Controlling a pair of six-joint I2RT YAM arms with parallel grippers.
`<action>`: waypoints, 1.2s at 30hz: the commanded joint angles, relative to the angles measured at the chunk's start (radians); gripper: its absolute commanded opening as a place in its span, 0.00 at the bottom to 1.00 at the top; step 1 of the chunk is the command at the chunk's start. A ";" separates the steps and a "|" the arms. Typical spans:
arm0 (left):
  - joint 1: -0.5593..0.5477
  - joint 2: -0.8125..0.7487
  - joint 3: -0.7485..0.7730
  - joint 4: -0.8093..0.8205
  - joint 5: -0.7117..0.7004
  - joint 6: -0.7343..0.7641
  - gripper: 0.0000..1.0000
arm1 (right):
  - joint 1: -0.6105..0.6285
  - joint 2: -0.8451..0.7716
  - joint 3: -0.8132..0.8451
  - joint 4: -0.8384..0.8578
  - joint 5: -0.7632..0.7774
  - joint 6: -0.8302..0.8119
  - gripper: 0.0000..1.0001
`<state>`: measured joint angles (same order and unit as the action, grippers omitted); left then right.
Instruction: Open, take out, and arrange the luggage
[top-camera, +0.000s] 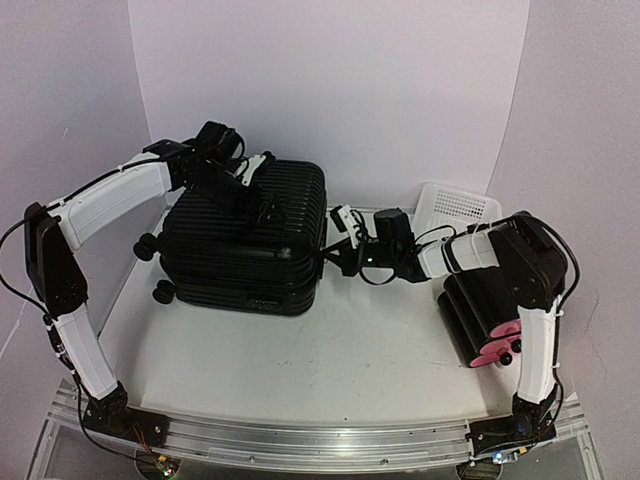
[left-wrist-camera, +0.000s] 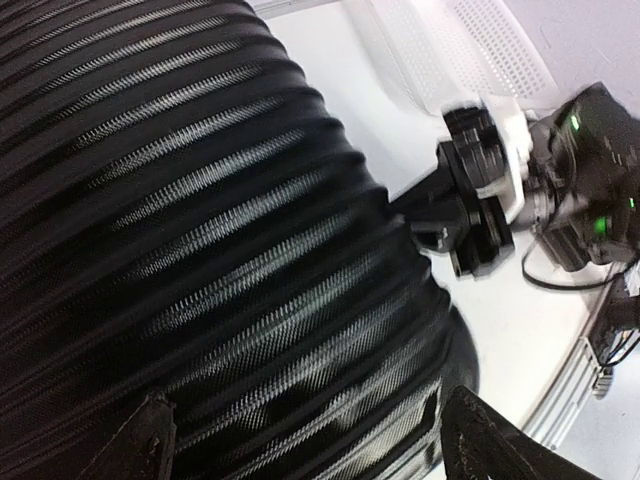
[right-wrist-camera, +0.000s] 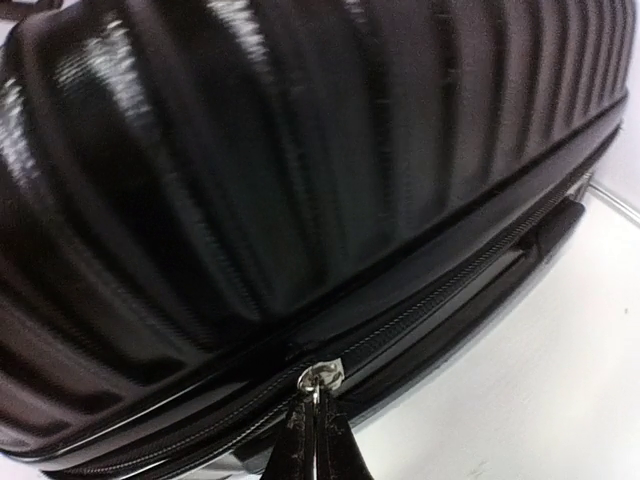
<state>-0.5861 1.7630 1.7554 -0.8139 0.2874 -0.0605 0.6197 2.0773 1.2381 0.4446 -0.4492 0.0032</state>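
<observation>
The tabletop (top-camera: 380, 350) carried the luggage (top-camera: 245, 240), lying closed at left centre with wheels pointing left. The black box with pink fronts (top-camera: 475, 310) and the white basket (top-camera: 455, 205) sat to its right. The left tool (left-wrist-camera: 310, 445) hung over the ribbed shell, fingers spread wide. The right tool (right-wrist-camera: 318, 430) was pinched narrow on the zipper pull (right-wrist-camera: 320, 376) at the luggage's right side.
</observation>
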 joint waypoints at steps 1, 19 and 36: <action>-0.003 -0.023 0.128 -0.089 0.005 -0.046 0.93 | 0.150 -0.170 -0.069 0.124 -0.019 0.005 0.00; -0.089 0.287 0.515 -0.103 -0.255 0.216 0.90 | 0.436 -0.132 -0.134 0.239 0.179 0.178 0.00; -0.091 0.564 0.704 -0.088 -0.035 0.296 0.96 | 0.460 -0.178 -0.218 0.168 0.365 0.107 0.00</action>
<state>-0.6762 2.3398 2.4897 -0.9154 0.2325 0.1860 1.0870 1.9709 1.0447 0.5510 -0.2119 0.1482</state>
